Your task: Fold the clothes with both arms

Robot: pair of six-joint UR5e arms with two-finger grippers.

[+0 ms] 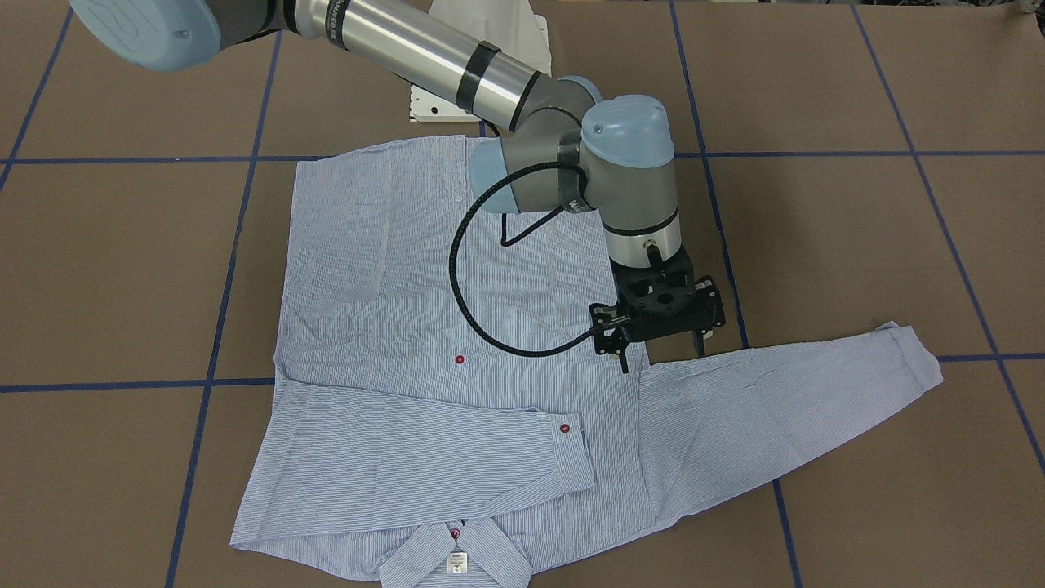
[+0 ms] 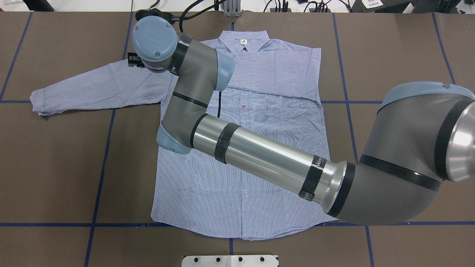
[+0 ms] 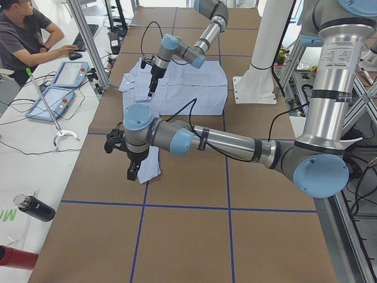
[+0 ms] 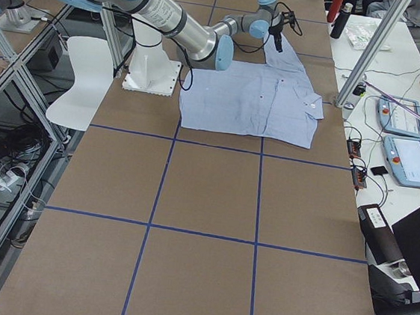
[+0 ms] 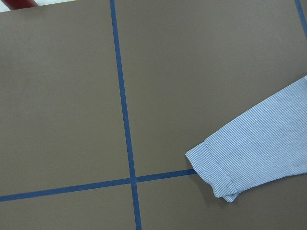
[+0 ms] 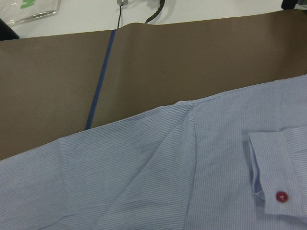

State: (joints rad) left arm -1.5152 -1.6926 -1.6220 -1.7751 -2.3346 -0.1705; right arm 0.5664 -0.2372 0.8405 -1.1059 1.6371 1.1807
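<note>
The light blue striped shirt (image 1: 392, 327) lies flat and front up on the brown table, its collar (image 1: 454, 555) on the side away from the robot. One sleeve is folded across the chest, its cuff (image 1: 571, 449) showing a red button. The other sleeve (image 1: 784, 408) stretches out toward the robot's left. My right arm reaches across the shirt. Its gripper (image 1: 662, 359) hovers open just over that sleeve's armpit with nothing between the fingers. My left gripper (image 3: 134, 172) hangs beyond the outstretched cuff (image 5: 216, 177) and shows only in the exterior left view, so I cannot tell its state.
The white pedestal base (image 2: 230, 260) stands at the robot's edge of the table. Blue tape lines (image 2: 100, 163) grid the brown surface. A person (image 3: 26, 35) sits at a side desk with teach pendants (image 3: 56, 100) and a black bottle (image 3: 32, 207).
</note>
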